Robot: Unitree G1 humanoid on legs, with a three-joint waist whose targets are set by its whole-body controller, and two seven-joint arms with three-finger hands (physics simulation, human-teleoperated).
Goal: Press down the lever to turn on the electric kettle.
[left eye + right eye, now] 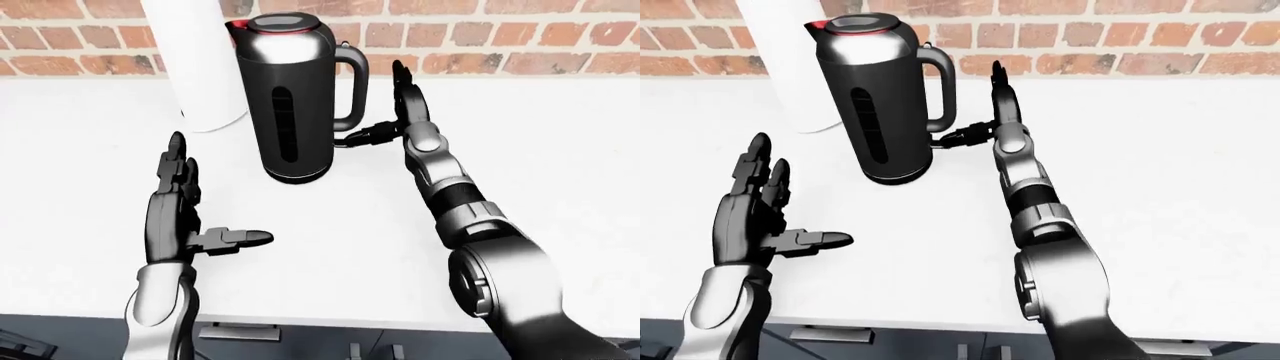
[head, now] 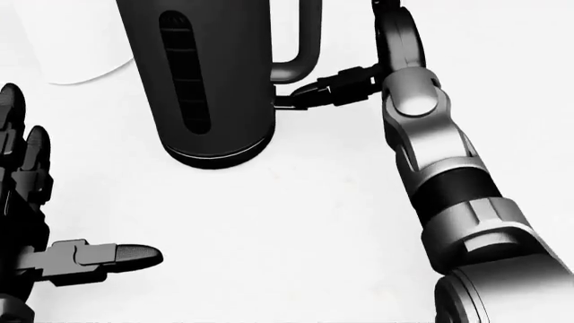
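The electric kettle (image 1: 290,97) is dark with a silver shoulder and a red-rimmed lid. It stands upright on the white counter (image 1: 330,240), its handle (image 1: 352,86) turned to the right. My right hand (image 1: 385,112) is open just right of the handle, fingers pointing up. Its thumb (image 2: 328,89) reaches left, and the tip meets the kettle body at the foot of the handle (image 2: 280,102). I cannot tell the lever apart from the thumb tip there. My left hand (image 1: 215,199) is open and empty, below and left of the kettle.
A tall white cylinder (image 1: 195,60) stands close behind the kettle on its left. A brick wall (image 1: 500,37) runs along the top of the eye views. The counter's near edge (image 1: 300,324) with drawer handles lies at the bottom.
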